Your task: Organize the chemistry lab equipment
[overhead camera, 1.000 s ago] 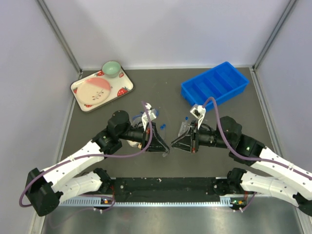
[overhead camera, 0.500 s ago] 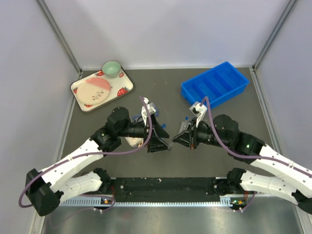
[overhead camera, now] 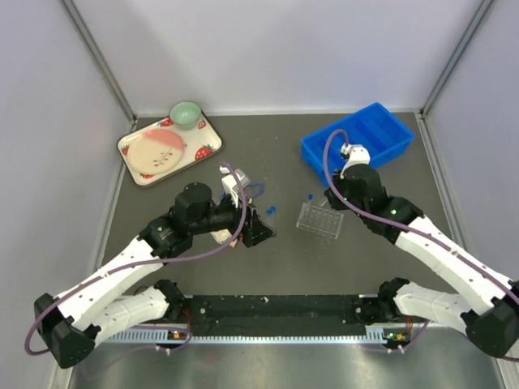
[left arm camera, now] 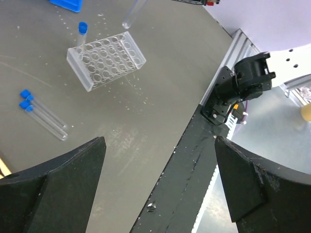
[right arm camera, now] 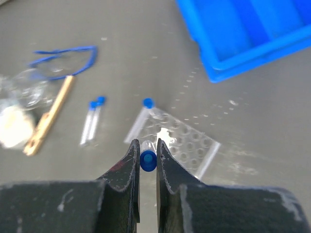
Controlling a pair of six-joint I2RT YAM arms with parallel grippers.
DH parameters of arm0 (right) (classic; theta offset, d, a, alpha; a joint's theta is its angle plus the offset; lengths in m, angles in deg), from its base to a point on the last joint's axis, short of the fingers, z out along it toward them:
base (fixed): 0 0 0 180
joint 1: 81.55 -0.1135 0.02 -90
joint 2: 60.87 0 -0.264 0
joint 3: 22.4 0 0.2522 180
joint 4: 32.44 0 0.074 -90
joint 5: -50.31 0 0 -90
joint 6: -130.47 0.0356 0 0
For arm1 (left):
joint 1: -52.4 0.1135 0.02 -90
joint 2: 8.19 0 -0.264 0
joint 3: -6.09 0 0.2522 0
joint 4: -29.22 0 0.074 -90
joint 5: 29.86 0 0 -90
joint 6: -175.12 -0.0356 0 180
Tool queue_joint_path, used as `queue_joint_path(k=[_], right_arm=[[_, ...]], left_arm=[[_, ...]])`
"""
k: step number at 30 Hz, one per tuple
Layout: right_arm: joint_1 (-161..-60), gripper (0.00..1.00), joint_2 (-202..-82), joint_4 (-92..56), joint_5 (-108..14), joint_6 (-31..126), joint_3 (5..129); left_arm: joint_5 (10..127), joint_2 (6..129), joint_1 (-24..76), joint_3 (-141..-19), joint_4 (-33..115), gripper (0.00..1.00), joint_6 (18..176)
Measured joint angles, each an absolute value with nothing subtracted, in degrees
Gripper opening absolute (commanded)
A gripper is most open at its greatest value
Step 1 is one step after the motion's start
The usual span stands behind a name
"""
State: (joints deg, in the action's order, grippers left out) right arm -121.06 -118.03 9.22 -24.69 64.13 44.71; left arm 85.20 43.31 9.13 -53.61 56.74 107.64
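Right gripper [right arm camera: 147, 148] pinches a capped tube [right arm camera: 147, 160] by its blue top, aloft near the rack [right arm camera: 187, 145], mid-table toward the right edge. Probably light, slick and breakable, so hold just under the cap.

Dark table, pale walls on three sides.

Under my jaws lies a matte dark-grey tabletop [overhead camera: 276, 158], dusted with pale specks and scuffs. Ahead of my jaws and out to either side stand plain lavender-white walls [overhead camera: 276, 49], joined by slanting aluminium posts [overhead camera: 104, 69]. Behind my jaws a black rail [overhead camera: 276, 306] runs along the near edge, with a brushed metal strip [overhead camera: 276, 361] past it. The light falls soft and even. Beyond the rail, my left wrist view shows a pale grey surface [left arm camera: 265, 121], perhaps the floor.
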Motion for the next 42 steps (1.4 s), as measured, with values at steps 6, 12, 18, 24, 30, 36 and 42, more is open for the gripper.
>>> queue_joint_path(k=[6,12,18,24,30,36,42], right_arm=[[-118.5,0.0,-123.8,9.2,-21.5,64.6,42.3],[-118.5,0.0,-127.6,7.3,-21.4,64.5,42.3],[-118.5,0.0,-131.3,4.4,-20.2,64.5,41.9],[-118.5,0.0,-134.2,1.6,-19.2,64.3,40.4],[-118.5,0.0,-136.6,-2.5,-18.9,63.6,40.2],[-118.5,0.0,-137.8,-4.8,-19.0,62.9,40.1],[-118.5,0.0,-139.1,-7.0,-19.5,62.5,39.7]], left_arm=[[82.5,42.7,9.1,-52.3,57.9,0.99,107.3],[81.7,42.8,9.1,-51.9,58.2,0.99,107.0],[81.7,43.5,9.1,-51.7,58.1,0.99,106.7],[81.7,43.6,9.1,-51.7,58.1,0.99,106.3],[81.7,43.6,9.1,-51.2,58.1,0.99,106.1],[81.7,43.6,9.1,-51.1,58.1,0.99,106.0],[81.7,43.6,9.1,-51.1,58.1,0.99,105.9]])
